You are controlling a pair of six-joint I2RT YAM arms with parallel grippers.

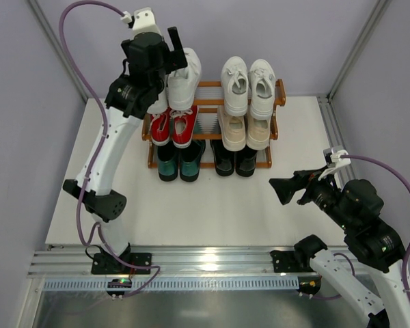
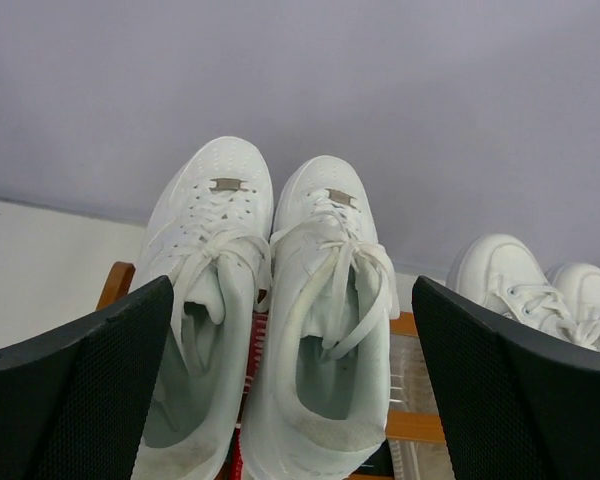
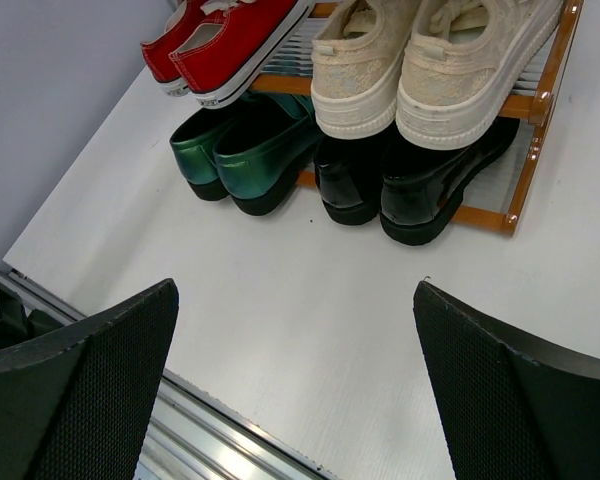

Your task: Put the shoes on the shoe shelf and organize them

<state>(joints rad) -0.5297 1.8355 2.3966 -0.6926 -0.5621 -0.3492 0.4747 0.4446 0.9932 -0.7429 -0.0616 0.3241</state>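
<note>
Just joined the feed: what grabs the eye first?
The wooden shelf at the back of the table is full on all three tiers. The open left gripper hangs over the white sneakers at top left. The open right gripper hovers over the table in front of the shelf.

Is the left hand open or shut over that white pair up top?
The left hand is open: its fingers stand wide apart, flanking the white pair without clamping it.
</note>
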